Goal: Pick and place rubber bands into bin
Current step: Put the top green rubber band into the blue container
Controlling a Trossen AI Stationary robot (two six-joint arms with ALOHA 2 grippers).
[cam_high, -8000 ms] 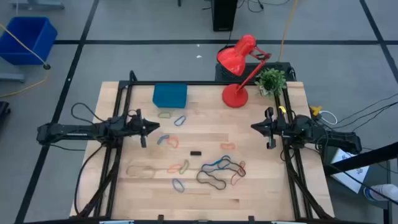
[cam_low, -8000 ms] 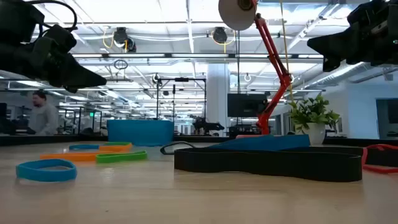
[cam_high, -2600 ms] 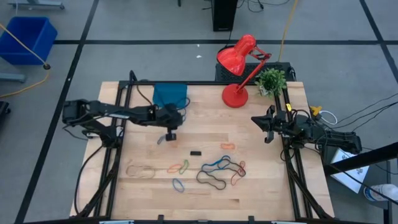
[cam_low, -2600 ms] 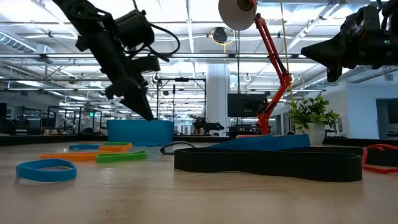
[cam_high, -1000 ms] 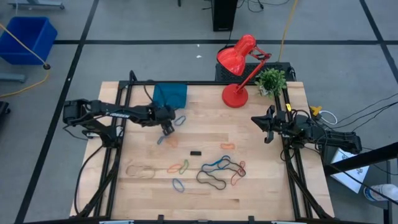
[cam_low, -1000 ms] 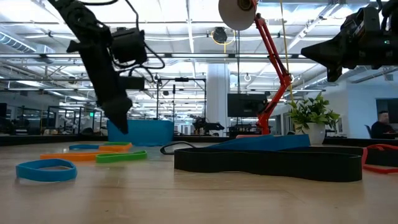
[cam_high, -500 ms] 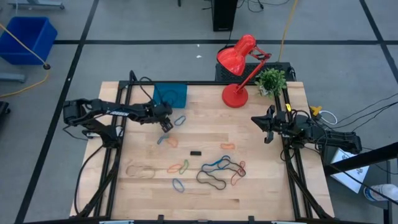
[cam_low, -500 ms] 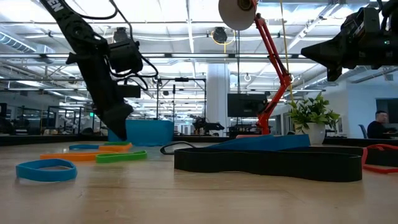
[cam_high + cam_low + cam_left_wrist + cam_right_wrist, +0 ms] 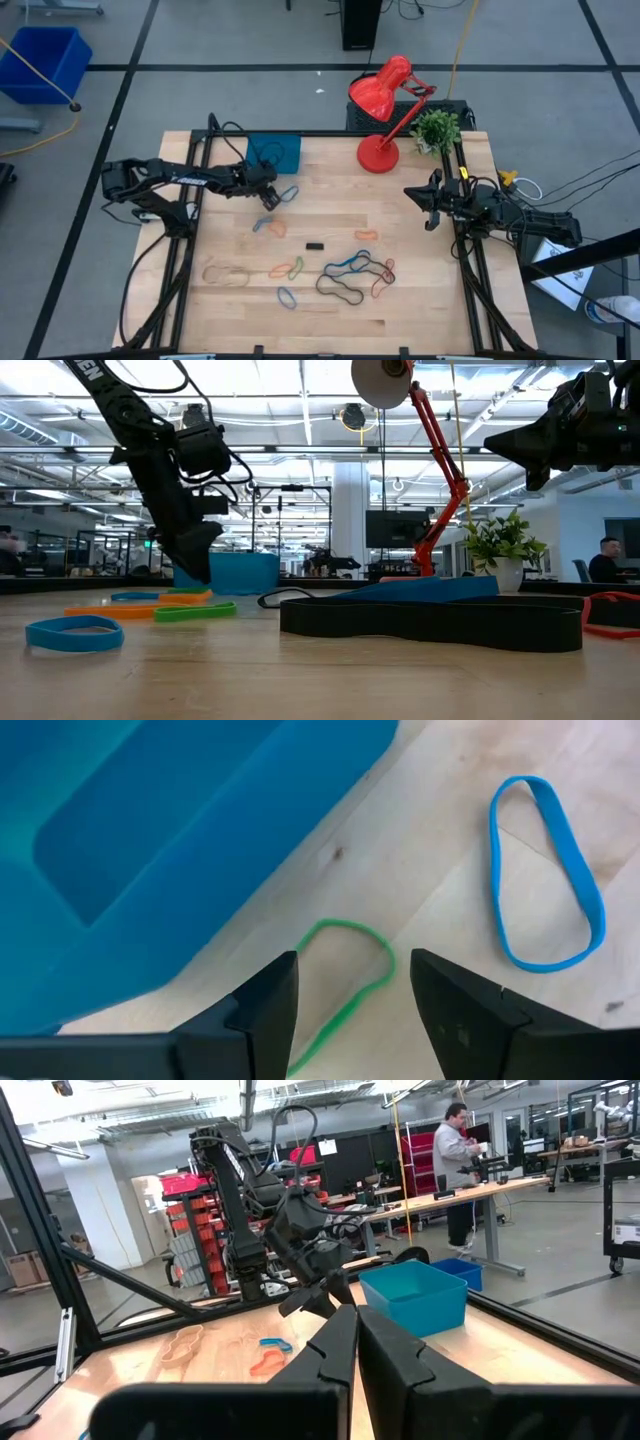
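The teal bin (image 9: 273, 151) stands at the table's far left. My left gripper (image 9: 268, 194) hovers open just in front of the middle of the bin's near side, slanting down. Its fingers (image 9: 268, 1008) stand either side of a green rubber band (image 9: 345, 972) that lies flat on the wood, and touch nothing. A blue band (image 9: 545, 870) lies just to the right of it. More rubber bands (image 9: 355, 275) are scattered over the table's middle and near part. My right gripper (image 9: 428, 207) is shut and raised at the table's right edge.
A red lamp (image 9: 385, 110) and a small potted plant (image 9: 436, 128) stand at the far right. A small black object (image 9: 314, 245) lies mid-table. A big black band (image 9: 430, 622) fills the low view's foreground. A bright blue crate (image 9: 45, 60) sits on the floor beyond the table.
My left gripper has shifted a little toward the far edge and the bin, sunk well down, turned a lot and opened; over the last half second it has kept still. The bands have not moved.
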